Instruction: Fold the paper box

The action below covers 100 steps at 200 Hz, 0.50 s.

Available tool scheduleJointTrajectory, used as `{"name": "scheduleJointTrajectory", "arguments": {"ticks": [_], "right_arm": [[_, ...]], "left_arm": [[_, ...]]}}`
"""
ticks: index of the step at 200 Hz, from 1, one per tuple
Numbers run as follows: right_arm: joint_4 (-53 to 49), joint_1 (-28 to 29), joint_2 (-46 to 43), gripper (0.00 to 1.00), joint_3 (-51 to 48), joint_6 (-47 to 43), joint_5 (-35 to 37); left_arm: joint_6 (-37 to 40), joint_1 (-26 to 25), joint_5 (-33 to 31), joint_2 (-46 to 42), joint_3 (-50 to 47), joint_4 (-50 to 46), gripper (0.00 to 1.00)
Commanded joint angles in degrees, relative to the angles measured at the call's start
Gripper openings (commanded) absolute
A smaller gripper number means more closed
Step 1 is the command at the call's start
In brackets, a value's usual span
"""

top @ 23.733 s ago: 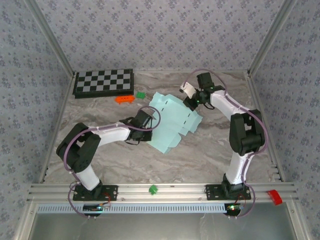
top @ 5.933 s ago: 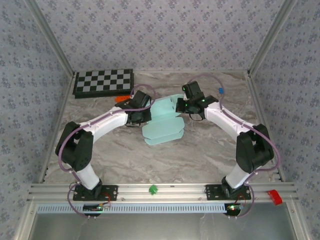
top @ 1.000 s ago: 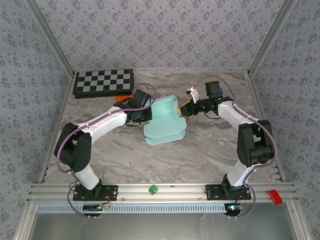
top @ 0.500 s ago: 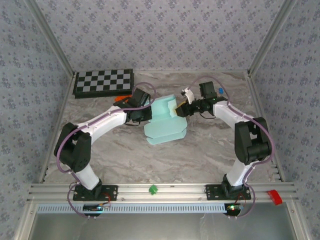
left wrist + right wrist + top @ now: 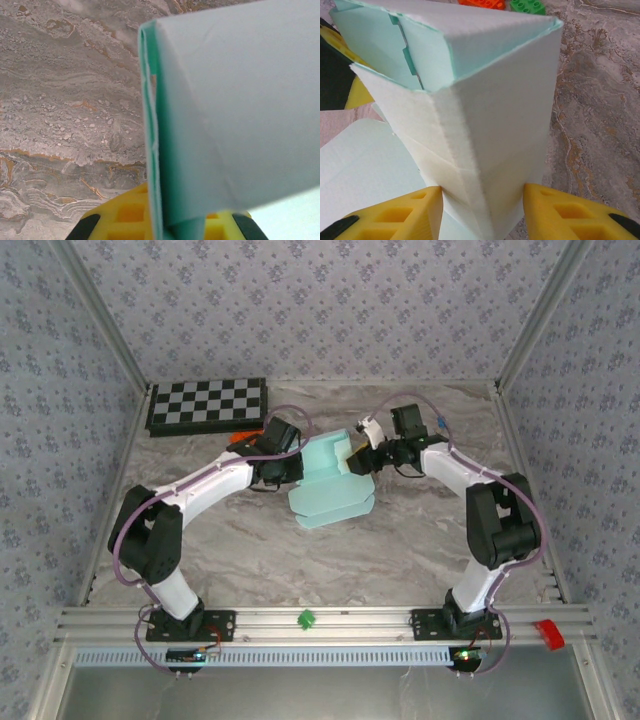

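Grey-veined marble tabletop (image 5: 400, 540), walled by floral wallpaper (image 5: 320, 300), carries a checkerboard (image 5: 207, 404) at its far left. Toward the far middle sits the paper box (image 5: 330, 488), partly raised. The left gripper (image 5: 298, 468) pinches its left edge; the right gripper (image 5: 356, 455) straddles an upright wall, whether clamping cannot be told.

Matt thin card, fuzzy cut edges: paper box (image 5: 490, 125). Smooth marble-look surface: table (image 5: 65, 100). Glossy plastic: green brick (image 5: 527, 5).

No legible text, label, brand or number on paper box (image 5: 325, 490) or checkerboard (image 5: 207, 405).
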Motion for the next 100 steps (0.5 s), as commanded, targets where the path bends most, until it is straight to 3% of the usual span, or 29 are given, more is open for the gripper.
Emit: {"name": "scheduleJointTrajectory", "arguments": {"ticks": [1,100], "right_arm": [[1.6,1.2,1.2,0.49,0.6,0.7,1.0],[3.5,2.6,2.9,0.52,1.0,1.4,6.4]], "left_arm": [[0.6,-0.2,2.6,-1.2,2.2,1.7,0.0],[0.8,-0.1,3.2,-1.6,2.1,2.0,0.0]]}}
